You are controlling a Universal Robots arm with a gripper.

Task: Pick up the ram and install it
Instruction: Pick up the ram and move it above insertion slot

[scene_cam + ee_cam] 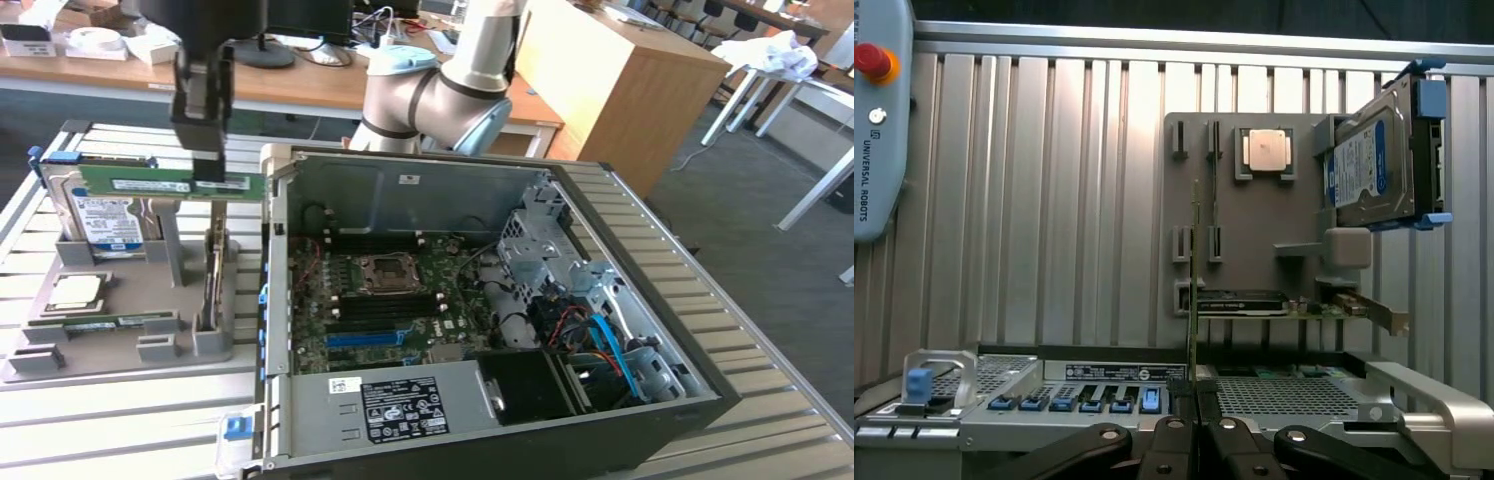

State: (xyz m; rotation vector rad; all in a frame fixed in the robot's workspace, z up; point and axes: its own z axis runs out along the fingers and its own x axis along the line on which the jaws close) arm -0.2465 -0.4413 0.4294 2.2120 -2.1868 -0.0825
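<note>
A slatted metal surface (774,330) is carrying everything. The open computer case (400,190) is lying on it from the centre of the exterior view out toward 4 o'clock, with its motherboard (387,300) facing up. The arm (454,80) is reaching in from 12 o'clock. A grey parts holder (107,355) is sitting at 9 o'clock, just beside the case, with the hard drive (107,215) standing on edge at its far end.

The tool (210,172) is hanging above the holder at about 10 o'clock, clamped together on the ram (147,185). The stick is being held level and on its long edge in the air, clear of the holder's slots and in front of the hard drive. The processor (78,290) and a second memory stick (114,322) are lying in the holder below.

The pick-up is looking done. The install is not: the ram is hanging outside the case, well apart from the motherboard.
</note>
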